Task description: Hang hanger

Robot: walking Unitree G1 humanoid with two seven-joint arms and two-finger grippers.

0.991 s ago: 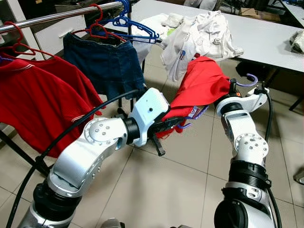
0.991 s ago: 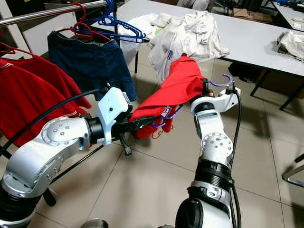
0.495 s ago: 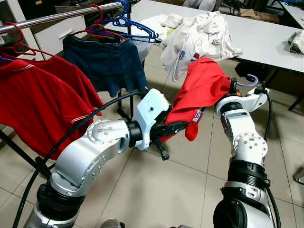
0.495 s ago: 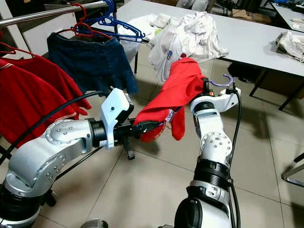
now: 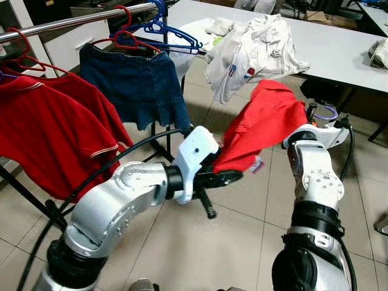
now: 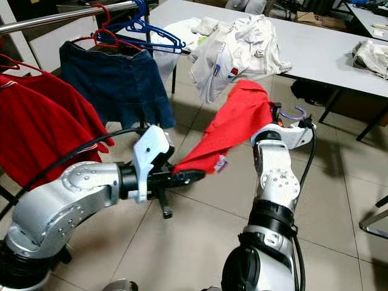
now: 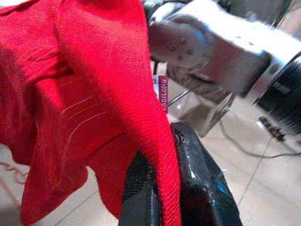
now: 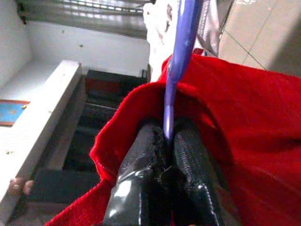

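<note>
A red garment (image 5: 267, 124) on a purple hanger (image 5: 328, 112) is stretched taut between my two grippers above the floor. My left gripper (image 5: 231, 177) is shut on the garment's lower hem, and in the left wrist view the black fingers (image 7: 197, 183) pinch the red edge (image 7: 155, 127). At the garment's upper end, my right gripper (image 8: 164, 165) is shut on the purple hanger's neck (image 8: 181, 56), with red cloth bunched around its fingers. The silver clothes rail (image 5: 79, 18) runs across the upper left, apart from both grippers.
On the rail hang a red shirt (image 5: 48, 121), a denim skirt (image 5: 136, 85) on a red hanger and a bare blue hanger (image 5: 163, 30). A grey table (image 5: 339, 48) behind carries white clothes (image 5: 254, 48). The rack's dark legs (image 5: 30, 197) cross the tiled floor at left.
The left gripper has pulled the hem down and out, so the loose folds are now drawn taut. The right gripper with the hanger has shifted slightly right and down.
</note>
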